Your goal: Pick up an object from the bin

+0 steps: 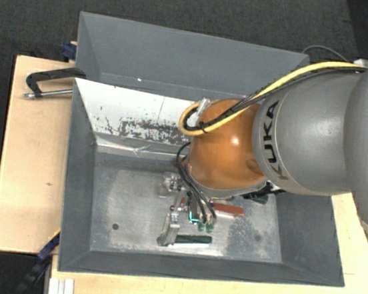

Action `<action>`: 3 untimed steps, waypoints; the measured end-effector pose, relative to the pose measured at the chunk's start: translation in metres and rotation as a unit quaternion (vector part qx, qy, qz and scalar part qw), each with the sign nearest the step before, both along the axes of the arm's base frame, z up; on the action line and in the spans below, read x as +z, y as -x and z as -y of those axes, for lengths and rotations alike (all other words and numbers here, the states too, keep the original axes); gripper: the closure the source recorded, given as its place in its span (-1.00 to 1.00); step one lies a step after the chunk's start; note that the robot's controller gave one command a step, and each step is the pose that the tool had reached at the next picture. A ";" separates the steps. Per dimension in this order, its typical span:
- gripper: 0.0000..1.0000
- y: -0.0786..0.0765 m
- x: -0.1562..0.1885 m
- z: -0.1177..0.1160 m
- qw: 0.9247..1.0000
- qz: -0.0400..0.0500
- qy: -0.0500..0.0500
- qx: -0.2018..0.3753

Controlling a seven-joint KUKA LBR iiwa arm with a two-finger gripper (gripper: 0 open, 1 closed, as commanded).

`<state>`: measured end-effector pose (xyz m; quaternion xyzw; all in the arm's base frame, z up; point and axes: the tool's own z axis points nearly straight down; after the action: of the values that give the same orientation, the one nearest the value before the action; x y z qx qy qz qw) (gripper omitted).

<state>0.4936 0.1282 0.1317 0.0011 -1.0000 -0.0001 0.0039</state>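
Pen [193, 240], dark and slim, lies flat on the floor of the bin [76, 189] near the front wall, its left end just beside the tool [173, 227]. The tool hangs low under the orange wrist cover [227, 149]; whether it is open or closed I cannot tell. The pen looks light, stiff and smooth, likely to roll, so a hold across its middle seems best. A red strip [231, 211] lies near, by the cover's edge. The front wall crowds the pen, while the floor to the left is open, bar a small dark speck [115, 227].
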 end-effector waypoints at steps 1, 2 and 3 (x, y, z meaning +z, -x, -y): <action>-1.00 -0.002 0.004 0.001 1.000 0.004 -0.001 -0.001; -1.00 -0.025 -0.031 0.046 0.997 0.006 -0.002 0.077; -1.00 -0.017 -0.018 0.079 0.991 0.005 -0.001 0.135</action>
<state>0.5105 0.0497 0.1140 0.1366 -0.9906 -0.0006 -0.0011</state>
